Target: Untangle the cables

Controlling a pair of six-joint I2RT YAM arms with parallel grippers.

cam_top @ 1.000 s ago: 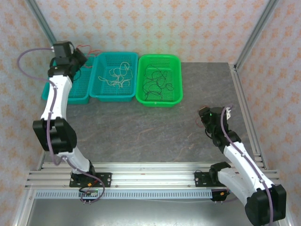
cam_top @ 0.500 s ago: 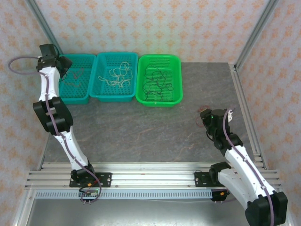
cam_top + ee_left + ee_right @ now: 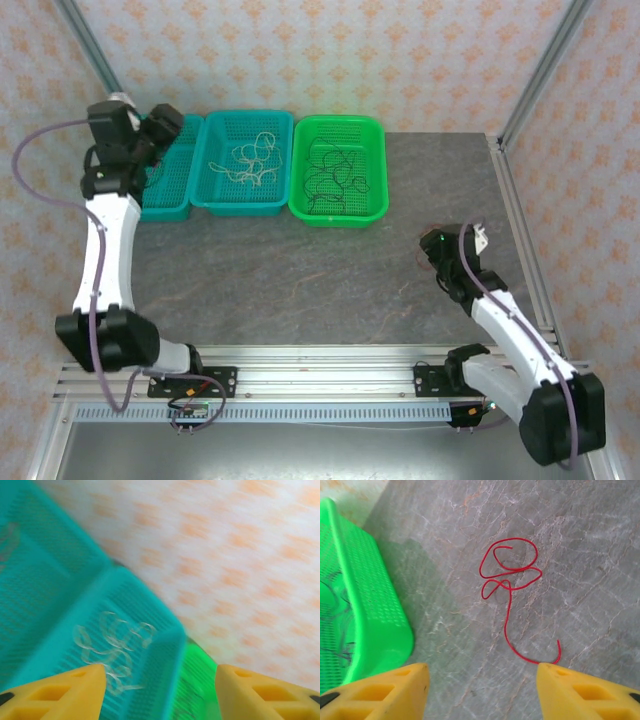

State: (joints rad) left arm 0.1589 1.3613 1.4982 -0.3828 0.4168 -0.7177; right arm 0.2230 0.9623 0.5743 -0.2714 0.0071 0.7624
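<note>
A loose red cable [image 3: 510, 578] lies curled on the grey table, its tail ending just ahead of the right fingertip. My right gripper [image 3: 482, 682] hovers open over the table in front of that cable, holding nothing; from above, the right gripper [image 3: 433, 246] is right of the table's centre. White cables [image 3: 250, 158] lie in the middle teal basket [image 3: 246, 203], and black cables [image 3: 335, 172] in the green basket [image 3: 340, 214]. My left gripper [image 3: 160, 126] is raised over the left teal basket [image 3: 166, 205]. In the blurred left wrist view the left gripper [image 3: 160, 687] is open and empty, with the white cables [image 3: 114, 647] below.
Three baskets stand in a row at the table's far edge, against the patterned wall. Metal frame posts [image 3: 540, 70] rise at the back corners. The green basket's rim [image 3: 380, 605] is close to my right gripper's left side.
The left arm swung out to the left and came back, its gripper now over the left basket's far side and facing right. The right gripper shifted slightly.
</note>
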